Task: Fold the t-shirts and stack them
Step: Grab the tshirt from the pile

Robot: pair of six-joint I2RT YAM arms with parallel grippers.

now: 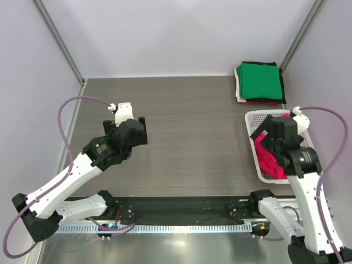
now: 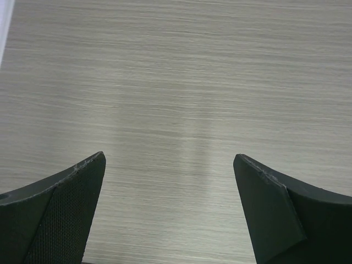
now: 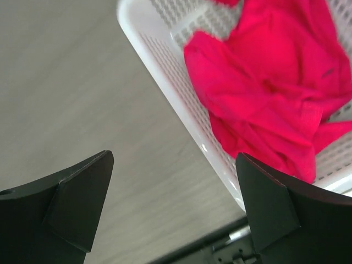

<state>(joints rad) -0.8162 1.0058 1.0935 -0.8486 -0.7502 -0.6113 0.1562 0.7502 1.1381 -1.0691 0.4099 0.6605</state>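
Top: folded t-shirts stack point(image 1: 259, 82), green on top, far-R corner by the wall. Red-pink t-shirt point(image 1: 269, 163) crumpled in mesh basket point(image 1: 252, 117) at R edge; right gripper point(image 1: 260, 133) above its left rim. Left gripper point(image 1: 139, 131) over open table point(image 1: 192, 126).
L wrist: jaws wide apart, bare wood below.
R wrist: jaws apart, empty; basket wall sits betw. claw and shirt.

crumpled t-shirt point(image 3: 264, 82): red-pink | basket point(image 3: 168, 74): white mesh | top folded t-shirt point(image 1: 259, 81): green | table point(image 1: 187, 126): grey wood-grain

The left pincer point(image 2: 169, 165) and right pincer point(image 3: 175, 162) both gape wide, apparently hovering tilted downward.
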